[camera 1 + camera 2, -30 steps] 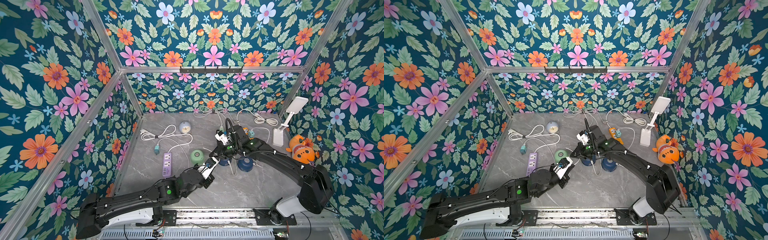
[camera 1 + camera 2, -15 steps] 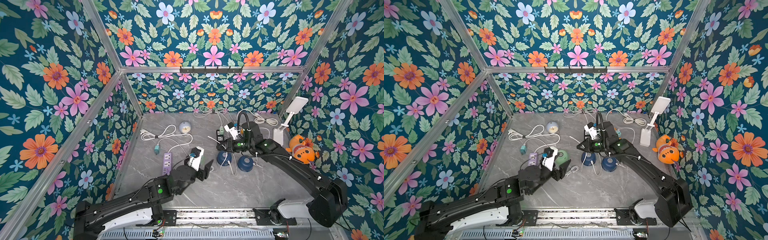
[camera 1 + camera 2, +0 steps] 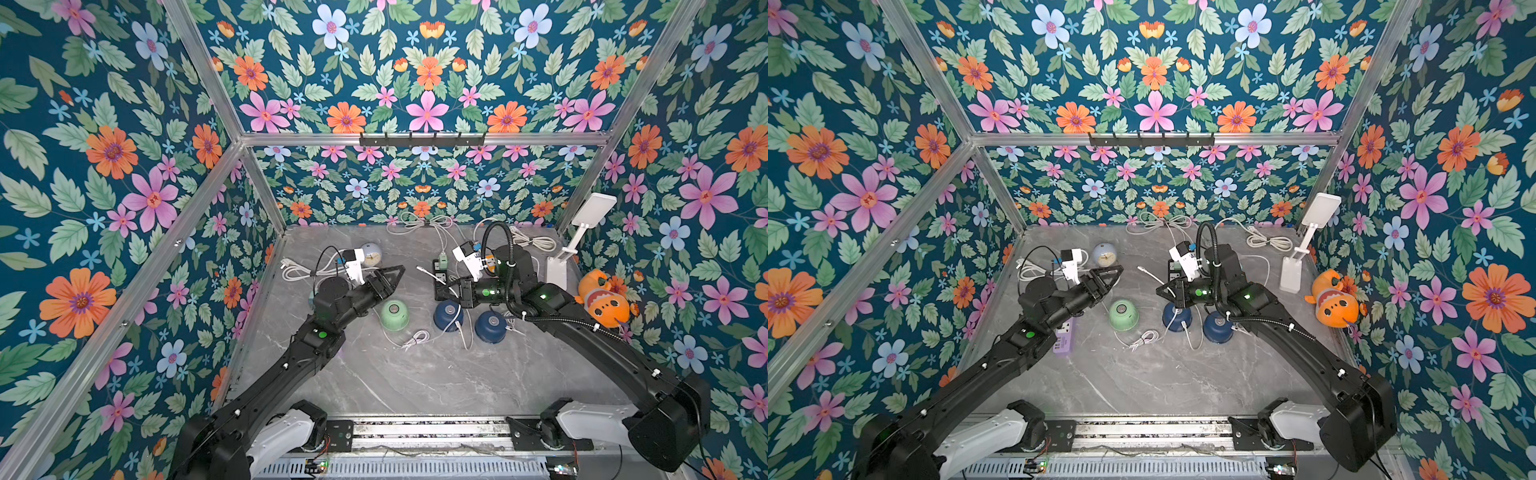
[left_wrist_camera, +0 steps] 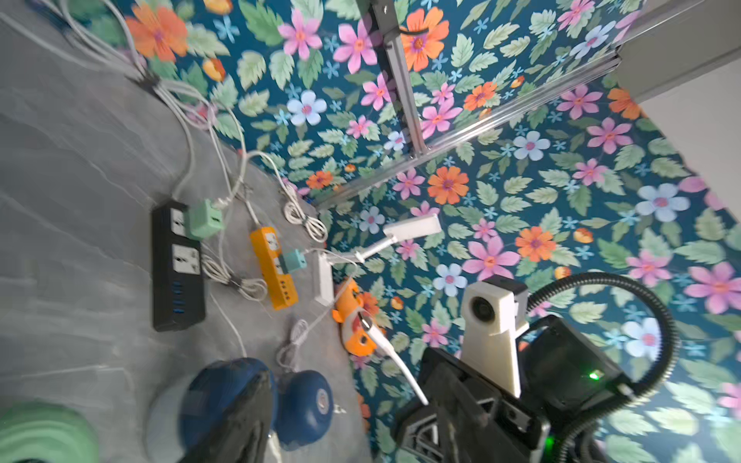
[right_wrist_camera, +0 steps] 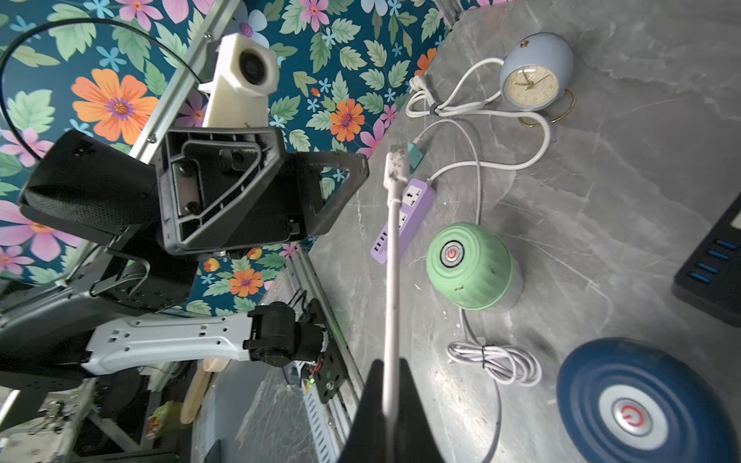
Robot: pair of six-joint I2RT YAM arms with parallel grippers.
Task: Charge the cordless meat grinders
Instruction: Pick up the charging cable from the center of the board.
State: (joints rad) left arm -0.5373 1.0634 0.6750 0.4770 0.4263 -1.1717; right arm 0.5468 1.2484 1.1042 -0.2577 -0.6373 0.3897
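right tool [image 5: 387,373]: clamped tight on a white cable [image 5: 392,260], with the plug [image 5: 395,164] poking out well past the tips

left tool [image 3: 388,277]: up in the air, nothing in it as far as I can see. Its jaws are apart.

grinders: all three sit on the tabletop [image 3: 415,382] in a rough row. The mint green grinder [image 3: 394,315] is on the left, then the middle navy grinder [image 3: 448,316], then the right navy grinder [image 3: 491,326].

the bit that matters: the held cable's long axis runs left-right across the scene, plug tip aimed left, pretty much at the left tool. They're close, not touching.

green one vs the tools: it's on the near side of the gap between the two tools, and lower down. The left arm looks nearer to it; the right arm hangs over the navy pair.

cable's other end: trails down by the middle navy grinder. Can't tell if it's actually plugged in there.

power: purple power strip [image 3: 1064,338] lies left of the green one, under the left arm. The black power strip [image 4: 176,264] and orange power strip [image 4: 274,266] are on the far side of the navy pair.

my guess: either a hand-over to the left tool or a run to the purple strip. Both go leftward along the cable's own axis.

watch out: floppy cable, so the plug could droop or twist off line.
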